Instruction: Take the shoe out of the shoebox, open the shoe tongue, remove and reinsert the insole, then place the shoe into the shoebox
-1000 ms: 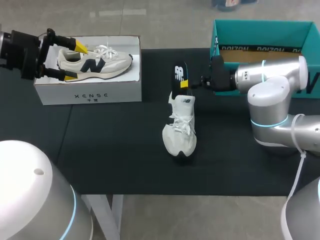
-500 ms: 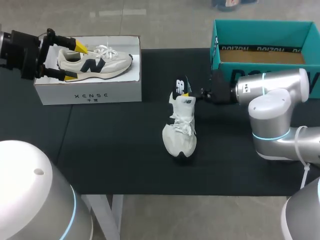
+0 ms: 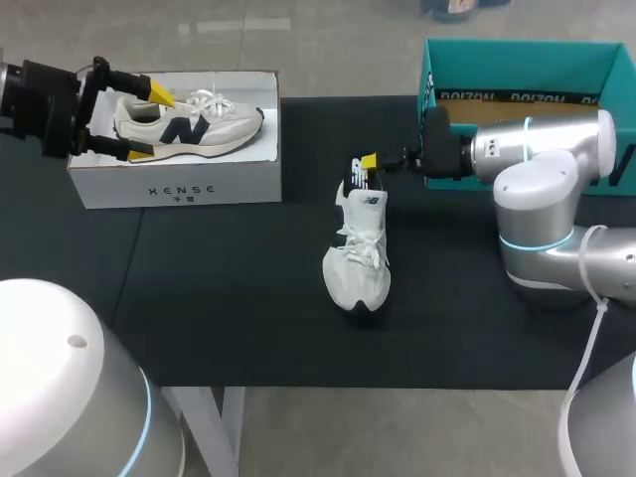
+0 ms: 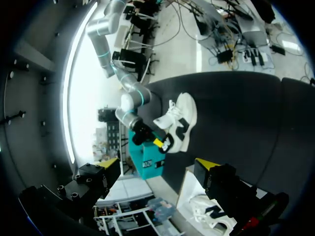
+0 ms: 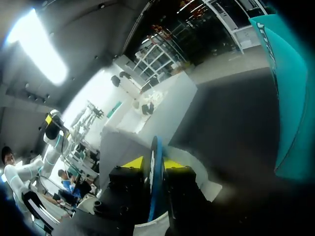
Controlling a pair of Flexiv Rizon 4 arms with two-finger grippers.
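**Head view.**
- Shoe: centre of the black tabletop, toe toward the lower edge, out of any box.
- Insole: stands in the shoe's heel opening. Your right pincer is closing on its top end.
- Change: a second ago the insole rose well above the heel; it now sits lower, partly sunk in. Reinsertion looks begun, not finished, and you likely still need to press it flat.
- Teal shoebox: upper right, behind the right arm.
- Left pincer: upper left, unmoved. Its fingers are spread around a second shoe in a white box, gripping nothing.

**Left wrist view.** Left pincer gapes wide. The shoe lies well ahead of it.

**Right wrist view.** Right pincer is closing on the insole, seen edge-on.
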